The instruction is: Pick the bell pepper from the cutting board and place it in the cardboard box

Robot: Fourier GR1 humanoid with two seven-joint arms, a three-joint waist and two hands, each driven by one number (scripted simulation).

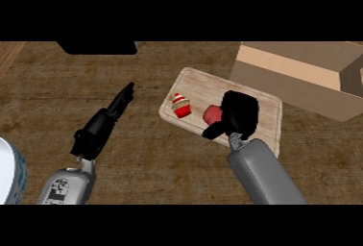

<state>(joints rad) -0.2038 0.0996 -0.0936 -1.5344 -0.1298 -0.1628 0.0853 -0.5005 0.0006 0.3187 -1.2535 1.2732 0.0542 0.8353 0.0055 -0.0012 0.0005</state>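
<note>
A red bell pepper (pixel 211 114) lies on the wooden cutting board (pixel 202 81), its right side hidden under my right hand (pixel 239 113). That hand hovers over the board beside the pepper, thumb spread toward the lower left, open and not closed around it. A small red-and-white item (pixel 181 104) lies on the board to the pepper's left. The open-topped cardboard box (pixel 297 72) stands at the upper right, just beyond the board. My left hand (pixel 106 122) rests left of the board with straight fingers pointing up the counter, holding nothing.
A white, blue-edged dish (pixel 8 168) shows at the left edge. A black object (pixel 96 47) sits at the counter's far edge, upper left. Brown wooden counter lies between the left hand and the board.
</note>
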